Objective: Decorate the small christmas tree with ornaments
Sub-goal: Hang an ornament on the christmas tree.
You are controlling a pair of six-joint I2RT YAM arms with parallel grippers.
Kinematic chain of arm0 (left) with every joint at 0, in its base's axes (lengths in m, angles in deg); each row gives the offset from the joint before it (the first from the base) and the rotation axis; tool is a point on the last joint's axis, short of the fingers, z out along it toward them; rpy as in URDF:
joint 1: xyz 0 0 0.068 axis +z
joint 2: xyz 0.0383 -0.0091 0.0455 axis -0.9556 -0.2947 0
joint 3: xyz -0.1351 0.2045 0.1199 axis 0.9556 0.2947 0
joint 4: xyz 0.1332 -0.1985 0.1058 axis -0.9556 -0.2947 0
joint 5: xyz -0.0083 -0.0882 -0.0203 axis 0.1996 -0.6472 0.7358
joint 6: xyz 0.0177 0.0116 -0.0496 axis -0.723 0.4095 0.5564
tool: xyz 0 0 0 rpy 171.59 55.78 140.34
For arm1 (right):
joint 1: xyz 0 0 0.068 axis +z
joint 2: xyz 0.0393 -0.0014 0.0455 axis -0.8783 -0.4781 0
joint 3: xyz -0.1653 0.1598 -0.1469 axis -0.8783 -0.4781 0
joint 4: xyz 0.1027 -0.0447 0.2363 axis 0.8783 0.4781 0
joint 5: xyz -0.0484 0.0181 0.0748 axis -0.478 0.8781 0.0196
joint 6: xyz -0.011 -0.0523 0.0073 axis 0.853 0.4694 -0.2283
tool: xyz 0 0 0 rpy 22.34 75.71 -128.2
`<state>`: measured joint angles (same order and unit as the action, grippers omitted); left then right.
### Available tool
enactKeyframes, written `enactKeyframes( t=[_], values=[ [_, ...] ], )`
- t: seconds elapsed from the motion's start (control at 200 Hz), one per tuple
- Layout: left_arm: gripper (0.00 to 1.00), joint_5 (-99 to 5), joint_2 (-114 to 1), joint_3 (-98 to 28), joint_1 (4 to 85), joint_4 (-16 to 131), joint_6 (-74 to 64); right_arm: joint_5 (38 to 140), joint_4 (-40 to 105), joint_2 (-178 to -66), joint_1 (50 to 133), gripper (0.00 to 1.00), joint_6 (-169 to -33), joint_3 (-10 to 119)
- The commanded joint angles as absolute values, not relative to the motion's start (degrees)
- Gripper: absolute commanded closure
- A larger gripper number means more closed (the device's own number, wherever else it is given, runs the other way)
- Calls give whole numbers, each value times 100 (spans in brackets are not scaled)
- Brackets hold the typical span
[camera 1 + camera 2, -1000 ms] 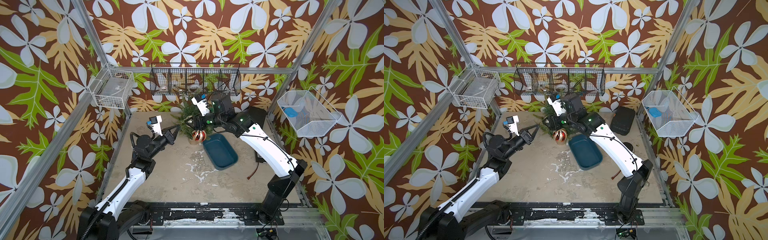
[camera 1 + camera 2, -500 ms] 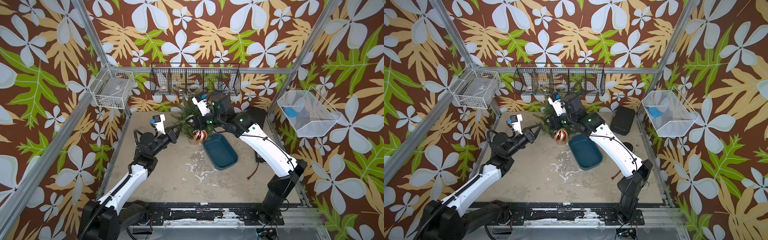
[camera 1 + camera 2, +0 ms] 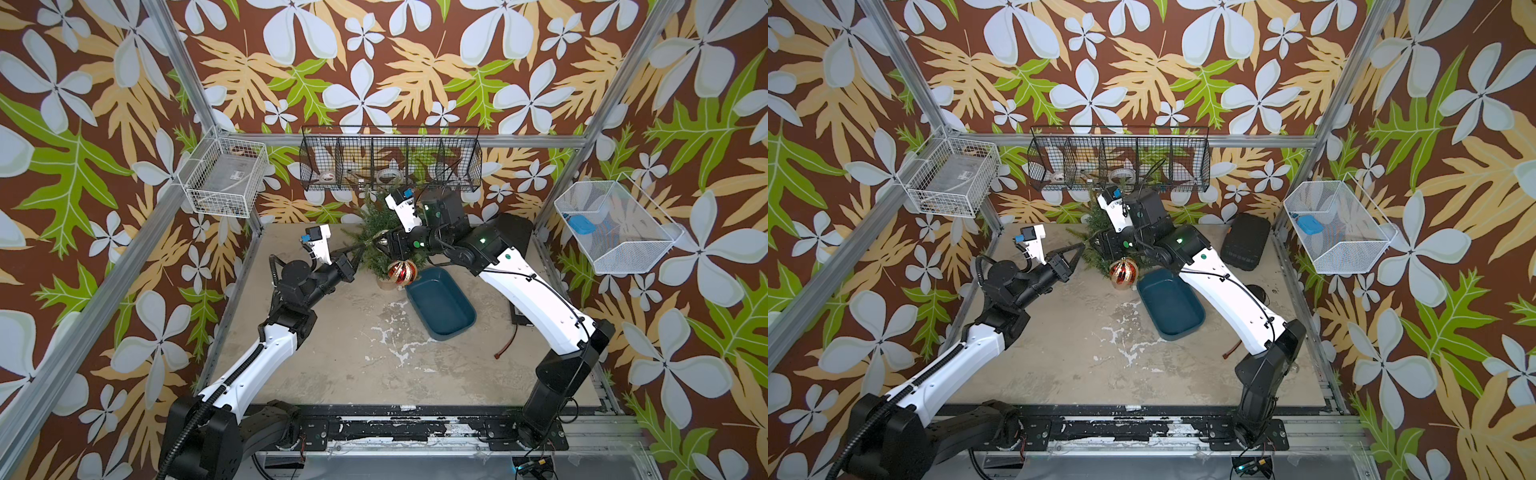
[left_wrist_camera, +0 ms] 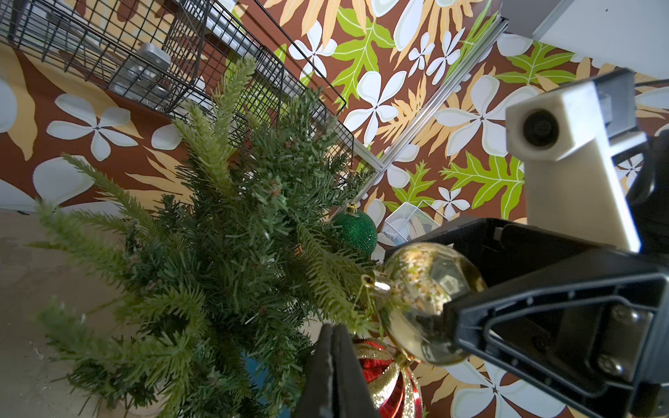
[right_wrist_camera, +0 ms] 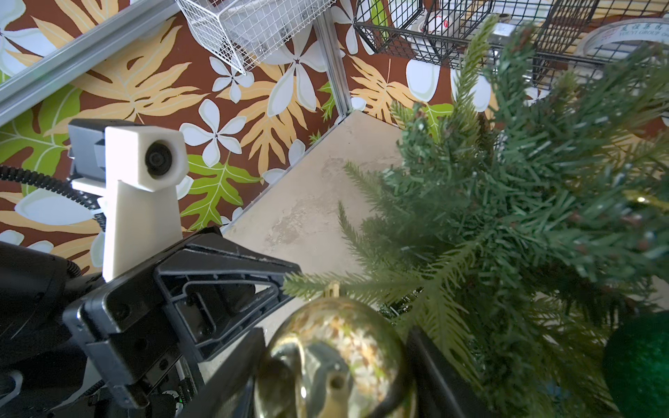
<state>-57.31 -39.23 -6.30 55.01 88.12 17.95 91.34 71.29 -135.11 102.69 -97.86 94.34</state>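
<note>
Green needles mark the small christmas tree (image 3: 376,230), which is stood at the back of the table (image 3: 332,353) under a black wire basket (image 3: 390,158). In a top view, a striped ball (image 3: 402,272) in red, gold and white is hung low on the front of the tree, and a blue tray (image 3: 440,303) is laid just beside the tree's pot. The left gripper (image 3: 360,248) is pointed at the tree with its tip at the needles. The right gripper (image 3: 384,240) is pushed in among the branches from the other side. In both top views the same things are shown: the tree (image 3: 1096,220), the striped ball (image 3: 1123,272), the tray (image 3: 1169,305) and the left gripper (image 3: 1081,247). In the left wrist view, the left gripper (image 4: 333,347) is seen clenched, its two fingers pressed flat together right at a branch tip. Whether a needle is pinched cannot be told. A gold ball (image 4: 427,304) is held against the tree's outer branches, with its little loop among the needles. A green ball (image 4: 356,231) is hung at the tree's edge behind it, and the striped ball (image 4: 387,380) is seen lower on the tree. In the right wrist view, the gold ball (image 5: 336,354) is gripped between the right gripper's black fingers (image 5: 430,362), just under a branch. The left gripper (image 5: 286,278) is met at that branch's tip, and the green ball (image 5: 637,362) is tucked beside the tree (image 5: 525,217).
</note>
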Motion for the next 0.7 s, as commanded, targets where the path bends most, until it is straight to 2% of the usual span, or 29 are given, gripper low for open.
enactKeyframes(
  t=[0.0, 0.075, 0.33, 0.511, 0.696],
  values=[
    [88, -5754, -3880, -655, 5493, 8907, 1832, 9051, 7111, -13480, 10266, 39, -9773, 9435],
    [77, -5668, -3755, -584, 5491, 8869, 1819, 9034, 7115, -13480, 10266, 39, -9773, 9425],
    [70, -5499, -3481, -426, 5494, 8639, 1710, 9042, 7111, -13524, 10268, 40, -9785, 9470],
    [57, -5550, -3414, -388, 5491, 8655, 1727, 9064, 7111, -13498, 10266, 40, -9788, 9462],
    [53, -5736, -3519, -576, 5492, 8674, 1771, 9103, 7093, -13491, 10283, 40, -9802, 9428]
  ],
)
